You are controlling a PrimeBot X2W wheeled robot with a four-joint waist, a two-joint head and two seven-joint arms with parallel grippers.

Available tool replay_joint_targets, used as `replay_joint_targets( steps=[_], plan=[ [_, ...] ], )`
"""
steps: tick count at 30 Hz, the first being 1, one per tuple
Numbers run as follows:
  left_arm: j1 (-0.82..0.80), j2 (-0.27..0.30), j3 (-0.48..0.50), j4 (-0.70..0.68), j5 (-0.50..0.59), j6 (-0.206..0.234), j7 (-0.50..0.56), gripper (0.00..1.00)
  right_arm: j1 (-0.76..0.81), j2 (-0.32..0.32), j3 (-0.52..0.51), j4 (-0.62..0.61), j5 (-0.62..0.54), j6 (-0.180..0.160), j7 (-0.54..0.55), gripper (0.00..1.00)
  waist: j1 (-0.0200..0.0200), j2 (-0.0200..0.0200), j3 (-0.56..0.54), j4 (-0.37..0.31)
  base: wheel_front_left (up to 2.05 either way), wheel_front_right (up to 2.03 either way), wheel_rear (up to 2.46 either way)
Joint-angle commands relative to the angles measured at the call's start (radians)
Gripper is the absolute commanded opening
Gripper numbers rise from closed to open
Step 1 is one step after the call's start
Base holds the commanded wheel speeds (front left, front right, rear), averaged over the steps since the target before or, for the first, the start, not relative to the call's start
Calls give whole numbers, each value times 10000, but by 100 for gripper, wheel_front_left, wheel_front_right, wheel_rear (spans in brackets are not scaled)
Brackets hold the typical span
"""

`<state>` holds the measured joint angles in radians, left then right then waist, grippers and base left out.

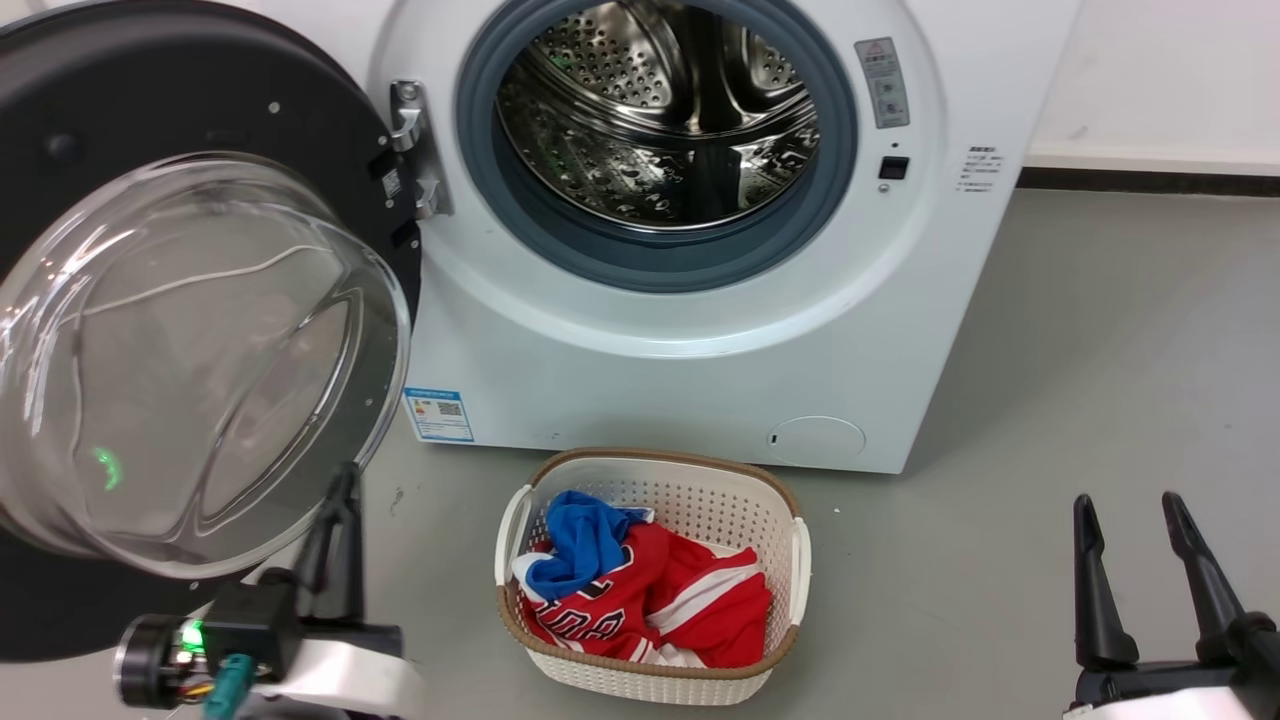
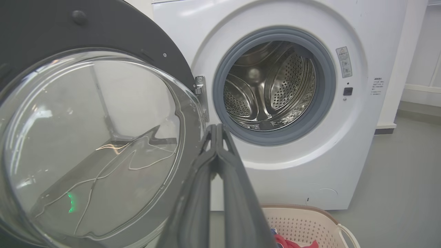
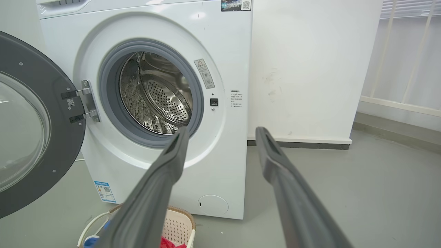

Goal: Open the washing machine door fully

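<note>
On my head view the washing machine door (image 1: 200, 350) stands swung out left of the washing machine (image 1: 700, 350), hinged beside the open drum (image 1: 660, 110). My left gripper (image 1: 345, 475) sits at the door's lower edge. The left wrist view settles its fingers (image 2: 198, 193): pressed together, holding nothing, though I cannot tell whether they touch the door. The right gripper (image 1: 1126, 500) is spread wide, well apart from the door. The head view gives the whole basket (image 1: 660, 456) of red and blue clothes (image 1: 690, 600); the wrist views crop it.

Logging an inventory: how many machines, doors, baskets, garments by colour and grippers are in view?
washing machine: 1
washing machine door: 1
laundry basket: 1
red garment: 1
blue garment: 1
grippers: 2, left gripper and right gripper
Total: 7
</note>
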<state>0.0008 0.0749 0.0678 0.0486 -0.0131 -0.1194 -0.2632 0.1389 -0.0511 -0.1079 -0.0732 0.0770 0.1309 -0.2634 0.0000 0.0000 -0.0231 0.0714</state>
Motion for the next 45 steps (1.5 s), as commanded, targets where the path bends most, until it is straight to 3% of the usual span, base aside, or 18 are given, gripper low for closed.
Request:
replay_joint_targets(
  steps=[1,6,7,8,9,10,25,35,36,40,45],
  plan=[
    [152,-79,-141,85,-69,-21,-23,0,127,17,-14,20,14,-3,-17,100,0,0,-21,-86,0,0,0],
    [299,-131,-387,246,-178,111,-23,0,324,19,97,94,129,-3,-17,100,0,0,-61,-306,0,0,0],
    [365,-150,-399,285,-226,144,-23,8,327,17,129,121,147,-3,-17,100,0,0,-65,-346,0,0,0],
    [426,-163,-415,320,-267,163,-23,37,354,17,152,143,171,-3,-17,100,0,0,-69,-387,0,0,0],
    [444,-171,-430,315,-264,205,-23,88,391,17,173,156,192,-3,-17,100,0,0,-70,-419,0,0,0],
    [467,-168,-438,285,-267,245,-23,100,430,19,190,162,208,-3,-17,100,0,0,-70,-449,0,0,0],
    [776,-236,-782,239,-210,685,-23,100,525,17,241,233,333,-3,-16,100,0,0,-89,-567,0,0,0],
    [824,-244,-794,241,-207,754,-23,100,514,19,216,279,380,-3,-16,100,0,0,-108,-536,0,0,0],
    [746,-224,-810,270,-244,755,2,0,458,2,222,274,311,0,2,0,0,0,-108,-536,0,0,0],
    [808,-228,-807,662,-380,748,98,0,522,6,256,596,423,0,26,0,0,0,-107,-537,0,0,0],
    [609,-229,-656,818,-1467,686,416,0,335,-56,313,739,1554,0,222,0,0,0,-93,-544,0,0,0]
  ],
)
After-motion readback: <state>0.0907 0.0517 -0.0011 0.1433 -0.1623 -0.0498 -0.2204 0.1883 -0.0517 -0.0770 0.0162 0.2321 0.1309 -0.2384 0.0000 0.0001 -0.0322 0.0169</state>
